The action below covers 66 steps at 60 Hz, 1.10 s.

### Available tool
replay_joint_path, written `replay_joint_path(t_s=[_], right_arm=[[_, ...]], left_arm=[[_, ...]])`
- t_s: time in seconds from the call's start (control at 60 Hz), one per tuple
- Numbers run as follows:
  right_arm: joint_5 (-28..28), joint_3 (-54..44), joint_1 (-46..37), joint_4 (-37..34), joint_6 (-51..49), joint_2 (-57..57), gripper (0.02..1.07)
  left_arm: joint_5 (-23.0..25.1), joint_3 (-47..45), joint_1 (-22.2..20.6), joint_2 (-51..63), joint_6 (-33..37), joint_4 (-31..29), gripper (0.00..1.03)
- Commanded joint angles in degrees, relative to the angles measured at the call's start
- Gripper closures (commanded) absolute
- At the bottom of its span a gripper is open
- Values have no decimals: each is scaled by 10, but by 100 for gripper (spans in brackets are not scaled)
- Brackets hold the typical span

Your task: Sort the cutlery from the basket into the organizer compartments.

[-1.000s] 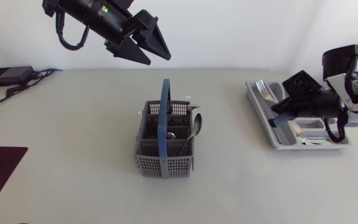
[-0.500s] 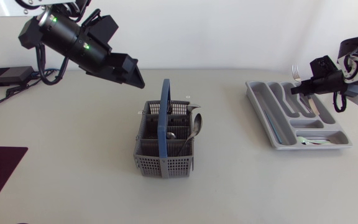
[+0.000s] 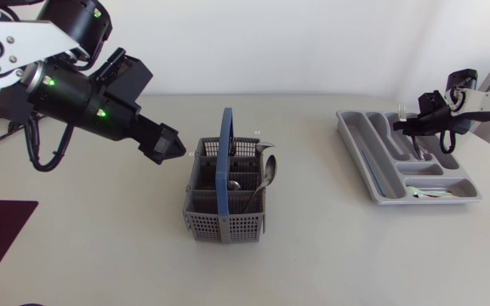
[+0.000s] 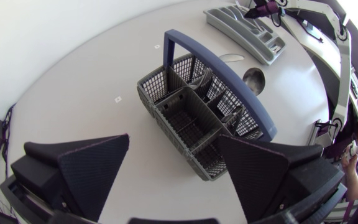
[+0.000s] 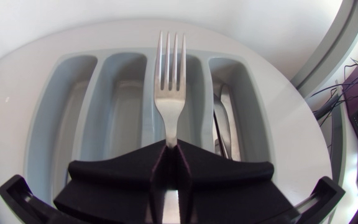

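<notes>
Fork (image 5: 168,93): held by its handle, tilted, tines pointing up and away from the wrist, above a middle long compartment of the organizer (image 5: 67,112). Cannot tell whether it touches the tray.
Right fingers (image 5: 191,158): pressed together on the fork handle from both sides.
The neighbouring long compartment holds other cutlery (image 5: 225,124).
Head view: organizer (image 3: 373,183) lies at the desk's right side, right fingers (image 3: 415,124) over its far half.
Basket (image 3: 224,225): grey mesh, mid-desk, blue handle (image 3: 225,161) upright, well apart from the organizer. A spoon (image 3: 266,170) leans in its right side, bowl up.
Left fingers (image 3: 167,143): just beside the basket's far left corner. In the wrist view they (image 4: 95,168) are spread wide with nothing between them, and the basket (image 4: 166,115) is ahead.
Desk (image 3: 100,238): pale.
</notes>
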Motion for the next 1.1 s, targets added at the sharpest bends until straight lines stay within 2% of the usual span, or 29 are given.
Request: replay_joint_path(t_s=[0.0,0.283,0.35,0.417,0.467,0.567,0.8,1.083], right_arm=[[3,32,0,-14,22,29,101],[13,25,5,-27,21,45,98],[13,20,4,-27,19,41,82],[13,7,5,-25,15,28,57],[13,-3,6,-24,14,16,45],[14,-34,7,-13,11,-18,33],[9,-203,46,46,-3,-177,33],[-35,-386,162,64,-2,-340,33]], left_arm=[[-4,-23,-5,-20,12,11,4],[-8,-37,-20,-40,13,12,4],[-9,-41,-23,-43,18,12,4],[-11,-44,-23,-47,19,12,4],[-11,-47,-23,-52,22,12,4],[-13,-56,-23,-67,35,11,4],[-13,-120,-22,-119,74,13,4],[-13,-211,-39,-139,97,42,4]])
